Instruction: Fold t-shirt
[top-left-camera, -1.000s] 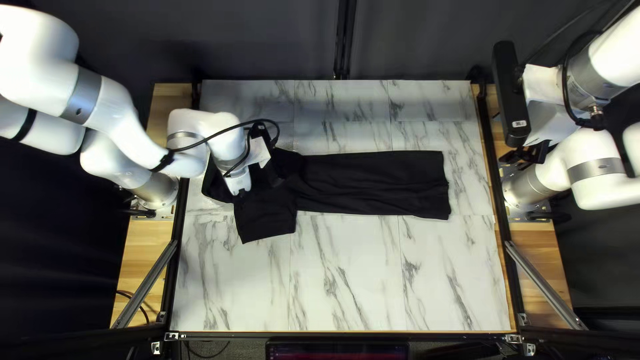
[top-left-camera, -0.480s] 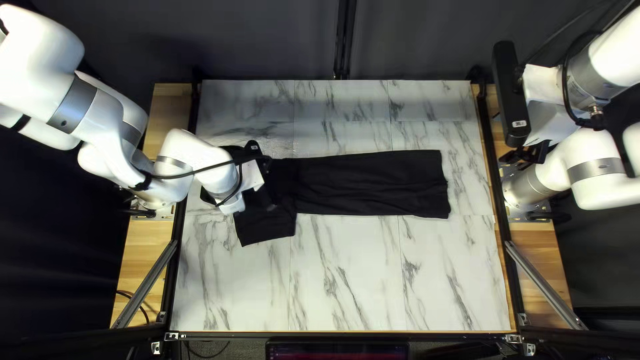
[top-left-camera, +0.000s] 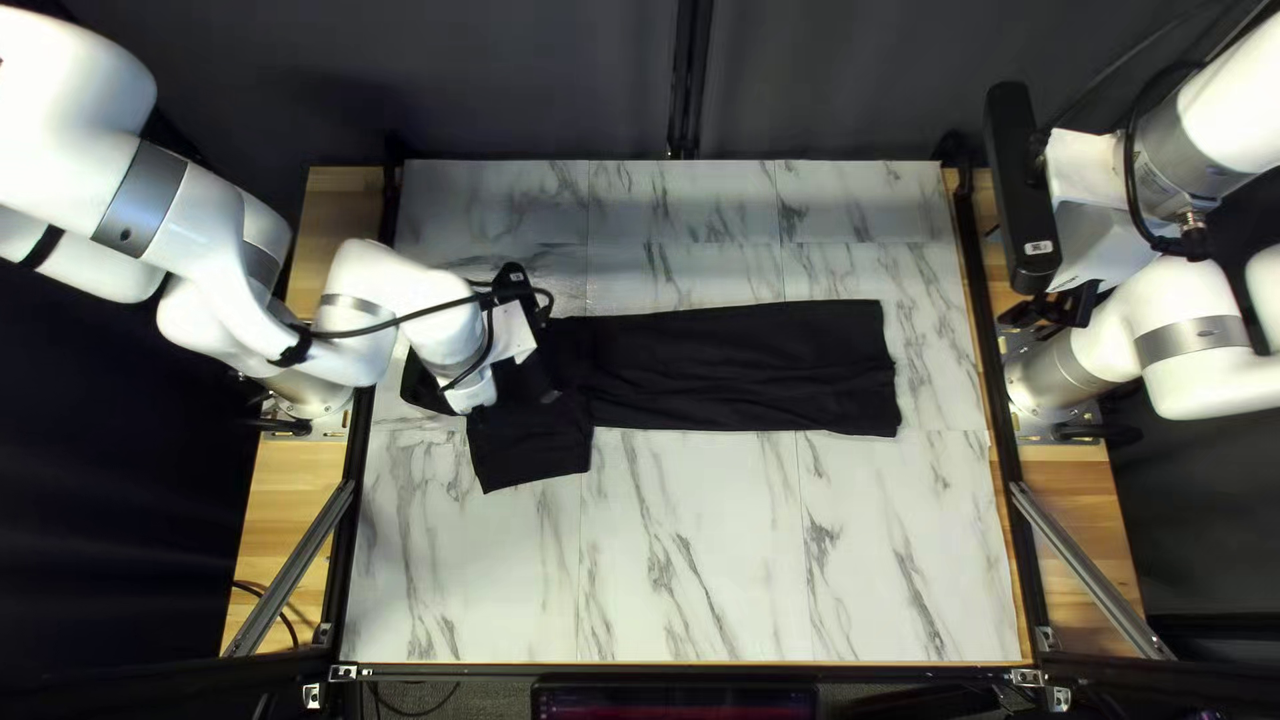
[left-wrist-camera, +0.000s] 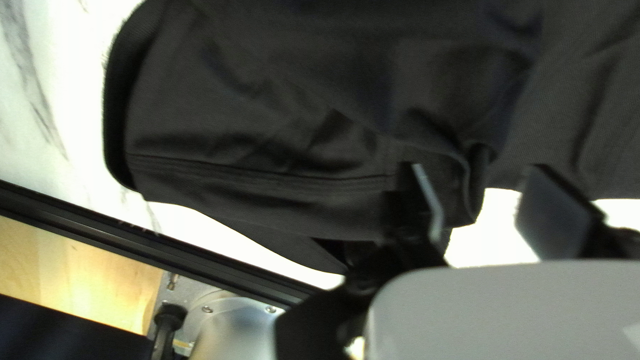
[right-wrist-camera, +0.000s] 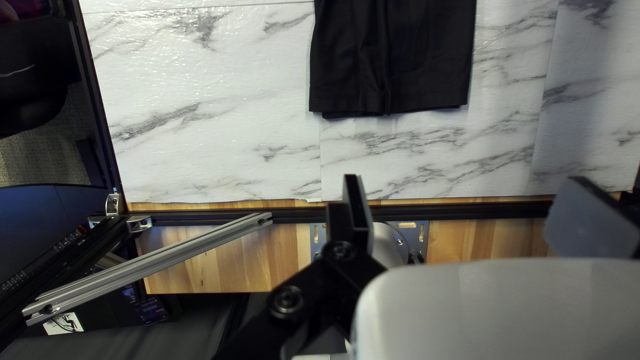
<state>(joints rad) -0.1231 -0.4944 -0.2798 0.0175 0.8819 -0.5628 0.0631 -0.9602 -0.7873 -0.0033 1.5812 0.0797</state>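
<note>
T-shirt (top-left-camera: 747, 367): black, lying on the marbled table (top-left-camera: 694, 560), a long narrow strip from left of centre to the right of the top left view. A squarish flap (top-left-camera: 531, 454), probably a sleeve, juts toward the near edge at the left of centre. Shoulder end partly hidden under our left arm (top-left-camera: 400, 294).

Left gripper (left-wrist-camera: 475, 170): low over the shoulder end, fingers moderately apart. One is against or just beside a rolled edge of cloth; the other stands clear of it over bare table. Nothing pinched. A stitched seam (left-wrist-camera: 267, 175) runs toward the nearer finger.

Right gripper (right-wrist-camera: 468, 180): raised beyond the hem end (right-wrist-camera: 387, 110), fingers wide apart, holding nothing. Our right arm (top-left-camera: 1200, 160) is at the right of the top left view.

Handling, our judgement: light, limp knit, not fragile, apt to wrinkle or drag if pulled across the table. Layers could separate, so a pinch at one surface may lift only the top ply. We would take the flap by its doubled outer edge, fingers straddling all layers, and lay it back over the strip. For the lengthwise fold, we favour the hem end near its corners, lifted rather than slid. Lengthwise proportions suggest that fold remains to be made.
</note>
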